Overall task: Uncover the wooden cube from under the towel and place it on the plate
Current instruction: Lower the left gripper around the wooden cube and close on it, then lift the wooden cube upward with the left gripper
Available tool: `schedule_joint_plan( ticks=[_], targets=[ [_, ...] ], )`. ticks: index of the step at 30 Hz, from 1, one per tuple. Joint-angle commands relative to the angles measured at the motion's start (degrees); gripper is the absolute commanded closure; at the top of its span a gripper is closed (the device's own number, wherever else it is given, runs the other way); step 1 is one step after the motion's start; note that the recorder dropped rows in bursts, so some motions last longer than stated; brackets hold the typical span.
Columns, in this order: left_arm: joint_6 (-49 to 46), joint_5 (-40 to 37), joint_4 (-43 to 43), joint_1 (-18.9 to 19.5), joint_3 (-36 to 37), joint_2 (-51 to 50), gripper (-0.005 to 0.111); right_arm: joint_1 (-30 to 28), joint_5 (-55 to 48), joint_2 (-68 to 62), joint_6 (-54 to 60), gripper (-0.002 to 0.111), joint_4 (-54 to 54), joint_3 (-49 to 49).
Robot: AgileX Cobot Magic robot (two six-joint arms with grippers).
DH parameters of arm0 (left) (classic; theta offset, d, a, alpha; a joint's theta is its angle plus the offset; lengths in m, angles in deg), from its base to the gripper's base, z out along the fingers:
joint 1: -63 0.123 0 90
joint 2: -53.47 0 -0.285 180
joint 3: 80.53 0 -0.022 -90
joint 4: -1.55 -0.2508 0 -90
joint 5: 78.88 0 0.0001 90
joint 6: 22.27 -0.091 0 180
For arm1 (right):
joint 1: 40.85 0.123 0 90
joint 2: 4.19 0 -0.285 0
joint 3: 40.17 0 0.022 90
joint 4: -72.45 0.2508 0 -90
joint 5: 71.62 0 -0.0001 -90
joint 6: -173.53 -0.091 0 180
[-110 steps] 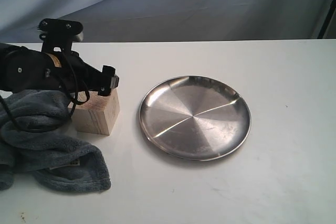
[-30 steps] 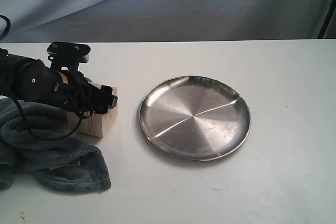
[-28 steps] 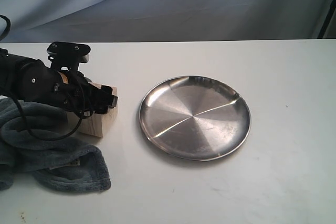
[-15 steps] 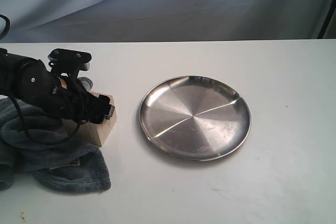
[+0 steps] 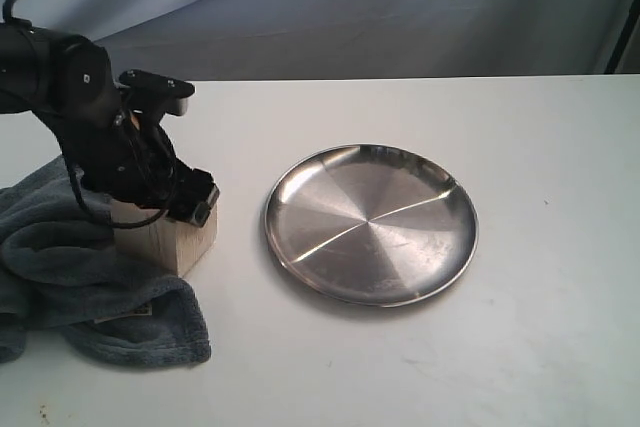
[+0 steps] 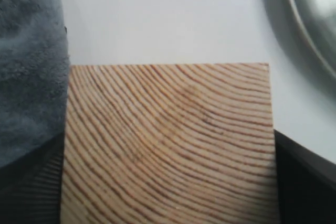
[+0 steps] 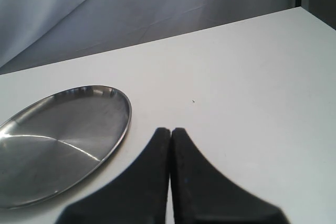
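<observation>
Beside the towel, left hand — now steeper — grips wooden cube.

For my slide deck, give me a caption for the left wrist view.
Close-up: left claw clamps the wooden cube, towel beside it, plate rim just beyond.

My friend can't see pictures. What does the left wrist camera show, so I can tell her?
A wooden cube with curved brown grain lines fills the picture, held between the dark fingers of the left hand. Beside it are the fluffy grey-blue towel, the white table and the edge of the shiny plate.
</observation>
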Motion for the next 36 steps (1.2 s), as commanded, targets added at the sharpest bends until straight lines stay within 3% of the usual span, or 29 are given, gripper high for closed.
schedule_joint_plan(
  ticks=[1, 20, 27, 36],
  targets=[
    [-0.6, -0.1, -0.1, -0.4, -0.7, -1.4, 0.056, -0.2, 0.1, 0.2, 0.0, 0.108, -0.8, -0.2],
    [-3.8, -2.6, -0.5, -0.4, -1.1, -7.4, 0.056, -0.2, 0.1, 0.2, 0.0, 0.108, -0.8, -0.2],
    [-5.8, -1.8, -0.5, -0.4, -1.1, -7.7, 0.037, -0.2, 0.1, 0.2, 0.0, 0.108, -0.8, -0.2],
    [-6.4, 0.6, 0.0, -0.4, -1.1, -8.2, 0.029, -0.2, 0.1, 0.2, 0.0, 0.108, -0.8, -0.2]
  ],
)
